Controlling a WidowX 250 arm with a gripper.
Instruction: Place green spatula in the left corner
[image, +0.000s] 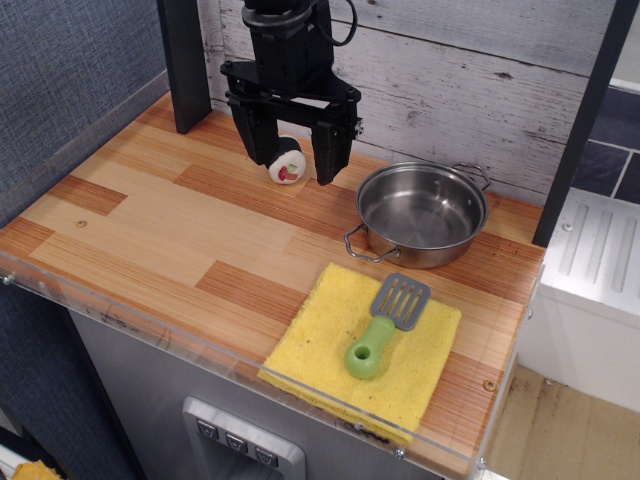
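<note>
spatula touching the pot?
Apart. The observation.image view shows the green spatula lying on the yellow cloth, with a strip of cloth and counter plainly visible between its grey head and the steel pot.

One green spatula, one yellow cloth, one steel pan, one small white toy, one gripper

You cannot see the upper part of the arm: the top edge of the picture cuts it off above the gripper. The small white object stands between the gripper's two fingers, and the left finger hides a part of it; it is a toy sushi roll. The dark post in the left corner is cut off at the top too. The pot hides a strip of the counter behind it.
</note>
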